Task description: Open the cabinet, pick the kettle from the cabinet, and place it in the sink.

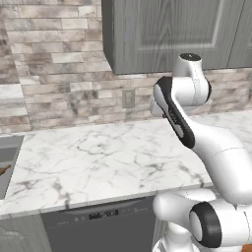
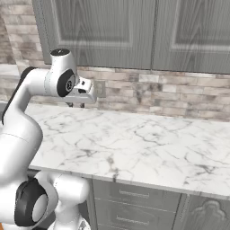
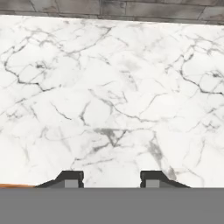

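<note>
White marble with grey veins spreads under the tool (image 3: 111, 178) as the counter (image 3: 109, 96), seen from the hand view looking down at it. Both dark fingertips (image 3: 70, 178) stand apart at the bottom of that view with bare marble between them; nothing is held. Their lower parts are hidden by the grey band at the picture's lower edge. A thin orange-brown sliver shows at the lower left edge of the hand view, too small to identify.

From the right base view the hand end of the white arm (image 2: 27, 117) hangs above the counter near the brick backsplash (image 2: 170, 94); the fingers themselves are hard to make out there. In the left base view the arm's upper links cover the hand, so the tool cannot be made out.

Above the backsplash hangs the cabinet (image 2: 134, 27), grey wood-grain, with both recessed-panel doors closed. Its top is cut off in both base views, and the closed doors hide whatever is inside, so the kettle's place cannot be told.

A grey outlet plate (image 1: 128, 98) sits on the brick below the cabinet's left corner. At the far left edge of the left base view a slice of the sink (image 1: 9, 165) shows, mostly cut off, with a small brown object (image 1: 4, 170) at its edge, too cropped to name. Below the counter are the dark dishwasher front (image 1: 98, 226) and grey drawers (image 2: 134, 197).
</note>
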### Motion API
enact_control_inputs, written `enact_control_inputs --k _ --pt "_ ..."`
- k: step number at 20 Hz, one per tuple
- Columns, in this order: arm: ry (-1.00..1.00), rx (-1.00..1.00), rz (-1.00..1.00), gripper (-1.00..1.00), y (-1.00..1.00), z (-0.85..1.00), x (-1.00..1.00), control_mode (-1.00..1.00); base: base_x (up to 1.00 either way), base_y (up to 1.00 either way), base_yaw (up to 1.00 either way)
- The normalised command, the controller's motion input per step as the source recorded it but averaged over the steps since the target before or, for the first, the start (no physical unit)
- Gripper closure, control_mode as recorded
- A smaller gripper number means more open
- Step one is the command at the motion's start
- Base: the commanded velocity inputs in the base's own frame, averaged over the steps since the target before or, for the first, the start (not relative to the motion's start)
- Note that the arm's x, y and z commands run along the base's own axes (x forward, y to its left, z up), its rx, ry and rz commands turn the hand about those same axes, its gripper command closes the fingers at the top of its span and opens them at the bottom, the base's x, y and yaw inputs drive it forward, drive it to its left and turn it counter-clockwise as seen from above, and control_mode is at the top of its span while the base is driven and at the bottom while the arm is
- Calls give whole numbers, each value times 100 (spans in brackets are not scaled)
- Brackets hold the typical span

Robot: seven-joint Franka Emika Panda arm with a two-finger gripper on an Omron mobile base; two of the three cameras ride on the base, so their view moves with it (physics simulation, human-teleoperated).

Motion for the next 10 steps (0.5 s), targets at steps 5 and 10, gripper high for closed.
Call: enact_control_inputs --k 5,10 --pt "-2 0 0 -100 0 0 -6 -100 0 0 0" --pt "-20 0 3 -100 5 2 -29 -100 0 0 0"
